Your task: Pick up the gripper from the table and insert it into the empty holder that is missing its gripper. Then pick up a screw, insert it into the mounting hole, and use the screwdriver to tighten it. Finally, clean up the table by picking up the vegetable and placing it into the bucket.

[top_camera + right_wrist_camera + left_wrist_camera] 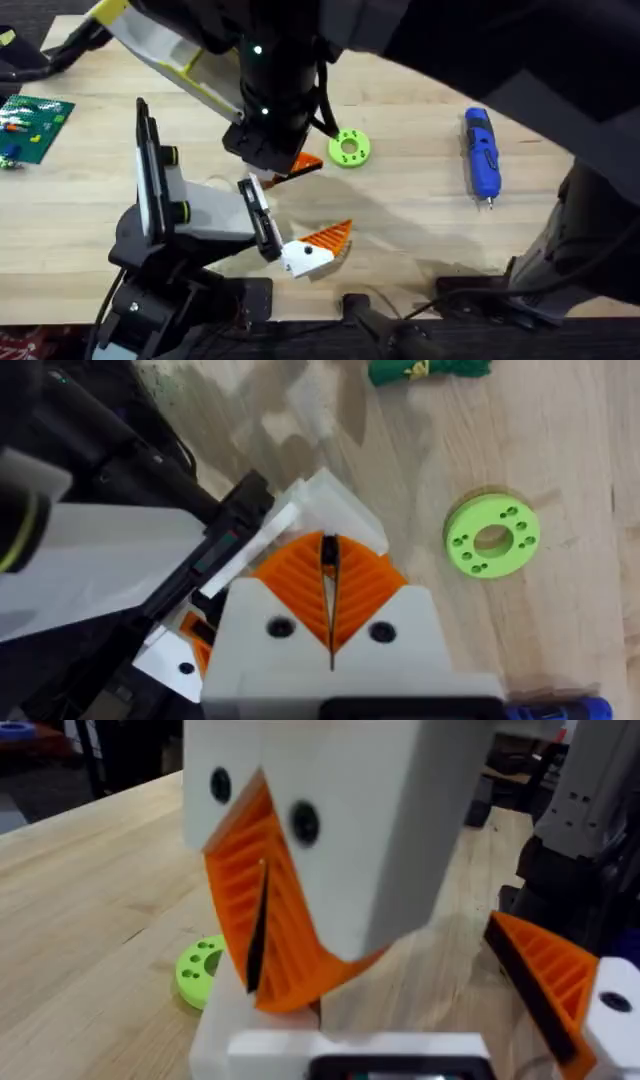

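The right hand (295, 165) hangs over the middle of the pale wooden surface (420, 230), its orange ribbed pads (300, 575) pressed together. Whether the thin dark line between them is a pinched screw cannot be told. Just nearer, the left gripper's own white finger with an orange pad (320, 245) sits on its black arm. The slim bright-blue screwdriver (481, 155) lies untouched, well to the right. The next move calls for fine alignment over the mounting hole.

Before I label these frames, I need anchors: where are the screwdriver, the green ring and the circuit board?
screwdriver (481, 153): overhead view, middle of its blue body.
green ring (349, 148): overhead view, its flat rim beside the centre hole.
circuit board (34, 125): overhead view, its green face.
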`<state>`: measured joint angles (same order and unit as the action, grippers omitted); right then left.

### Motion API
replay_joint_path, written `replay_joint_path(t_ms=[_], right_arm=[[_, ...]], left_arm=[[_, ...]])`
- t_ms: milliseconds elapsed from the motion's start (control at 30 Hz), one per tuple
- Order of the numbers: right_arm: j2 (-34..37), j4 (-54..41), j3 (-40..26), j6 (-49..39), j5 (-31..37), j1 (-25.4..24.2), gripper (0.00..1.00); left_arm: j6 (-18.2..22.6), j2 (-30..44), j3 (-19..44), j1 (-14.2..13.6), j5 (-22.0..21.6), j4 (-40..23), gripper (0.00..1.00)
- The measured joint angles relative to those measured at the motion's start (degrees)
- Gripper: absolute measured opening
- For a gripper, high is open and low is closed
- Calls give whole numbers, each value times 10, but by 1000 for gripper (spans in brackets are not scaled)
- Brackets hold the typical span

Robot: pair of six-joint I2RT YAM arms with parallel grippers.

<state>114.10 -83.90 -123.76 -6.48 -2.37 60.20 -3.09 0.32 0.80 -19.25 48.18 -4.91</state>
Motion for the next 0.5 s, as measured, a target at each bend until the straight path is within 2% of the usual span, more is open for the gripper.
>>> replay_joint_path(t_ms=[433, 467, 500], right_arm=[[0, 0, 0, 0, 0, 0, 7], [0, 0, 0, 1, 1, 0, 37], [0, 0, 0, 1, 0, 0, 142]], left_arm=[[0, 0, 0, 0, 0, 0, 986], [0, 0, 0, 0, 0, 0, 986], [0, 0, 0, 0, 0, 0, 986]])
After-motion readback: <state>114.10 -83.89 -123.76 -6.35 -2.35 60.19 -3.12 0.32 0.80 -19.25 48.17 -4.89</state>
